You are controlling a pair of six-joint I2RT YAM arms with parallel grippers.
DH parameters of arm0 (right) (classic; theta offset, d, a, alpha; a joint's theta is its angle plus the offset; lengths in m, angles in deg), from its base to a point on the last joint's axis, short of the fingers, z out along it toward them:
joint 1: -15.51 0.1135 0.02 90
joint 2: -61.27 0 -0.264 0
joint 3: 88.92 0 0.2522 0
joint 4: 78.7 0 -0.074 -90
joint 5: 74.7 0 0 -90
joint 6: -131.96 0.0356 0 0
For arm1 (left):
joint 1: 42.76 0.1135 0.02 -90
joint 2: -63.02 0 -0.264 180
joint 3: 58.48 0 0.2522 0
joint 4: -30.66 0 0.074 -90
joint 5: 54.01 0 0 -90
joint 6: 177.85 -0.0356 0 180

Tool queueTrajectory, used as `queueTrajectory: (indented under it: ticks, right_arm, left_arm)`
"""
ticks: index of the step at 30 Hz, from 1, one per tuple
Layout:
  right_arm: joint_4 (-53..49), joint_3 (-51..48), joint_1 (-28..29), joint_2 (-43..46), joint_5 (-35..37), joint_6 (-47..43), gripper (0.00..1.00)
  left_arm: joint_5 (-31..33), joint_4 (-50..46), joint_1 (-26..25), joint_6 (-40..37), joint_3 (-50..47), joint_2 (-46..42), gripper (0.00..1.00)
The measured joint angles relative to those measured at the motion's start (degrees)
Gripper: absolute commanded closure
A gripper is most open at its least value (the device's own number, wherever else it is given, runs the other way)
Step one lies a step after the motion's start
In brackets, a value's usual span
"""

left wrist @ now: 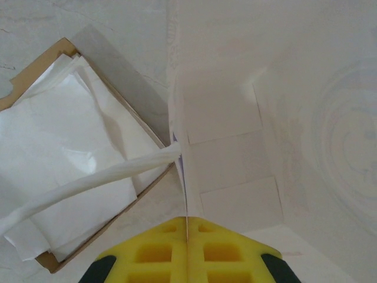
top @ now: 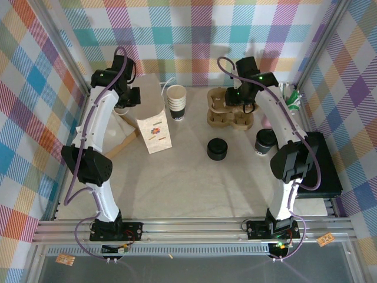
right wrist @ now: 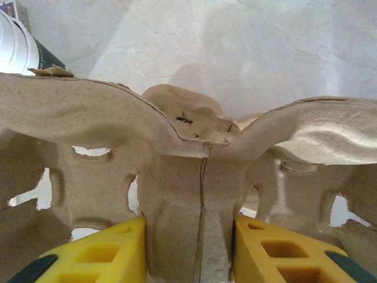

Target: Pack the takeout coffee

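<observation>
1. Takeout coffee (top: 265,141) is standing upright on the table (top: 194,183) with its lid on. It is sitting toward 4 o'clock from the cup carrier (top: 227,119) and at 3 o'clock from the squat stack of lids (top: 217,148). Nothing is touching it.
2. The right gripper (right wrist: 188,224) is clamping the cup carrier's raised middle ridge, with one yellow finger (right wrist: 112,247) pressing on each side. The pockets that show in the overhead view are sitting empty.
3. The left gripper (left wrist: 187,227) is pinching the rim of the paper bag (top: 154,121), its jaws closing flat on the thin paper wall. The bag is standing upright at 9 o'clock from the stack of lidless cups (top: 175,101). Its mouth is gaping, and its inside is looking empty in the left wrist view.
4. Judged from this layout, the packing is only beginning: both arms are securing the packaging, not the drink.
5. The coffee is not yet sitting in a carrier pocket, and neither carrier nor coffee is inside the bag. Those steps are probably remaining, in whichever order the packing calls for.
</observation>
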Motion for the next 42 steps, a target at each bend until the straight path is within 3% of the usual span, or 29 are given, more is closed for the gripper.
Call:
queueTrajectory:
  ticks: [15,27,38,39,41,42]
  right_arm:
    - [0.04,-10.25,2.93,12.00,-3.89,0.07,0.62]
    - [1.42,-18.80,4.81,25.22,-9.27,-0.24,0.62]
    - [4.79,-19.56,6.32,30.88,-17.86,-3.02,0.64]
    - [5.27,-19.56,6.51,31.17,-19.08,-3.19,0.64]
    - [6.38,-19.56,6.86,31.63,-21.29,-3.48,0.65]
    - [7.02,-19.56,7.10,31.78,-22.53,-3.67,0.65]
  left_arm:
    - [-13.09,1.64,-0.96,-0.68,-16.37,-20.15,1.00]
    - [-22.60,-3.56,-11.63,-11.47,-20.39,-22.27,1.00]
    - [-28.92,-6.12,-14.05,-19.89,-21.81,-23.19,1.00]
    - [-29.18,-6.10,-14.19,-20.33,-21.84,-23.17,0.91]
    - [-29.16,-5.86,-14.45,-21.14,-21.84,-22.91,0.81]
    - [-29.11,-5.66,-14.47,-21.38,-21.84,-22.75,0.69]
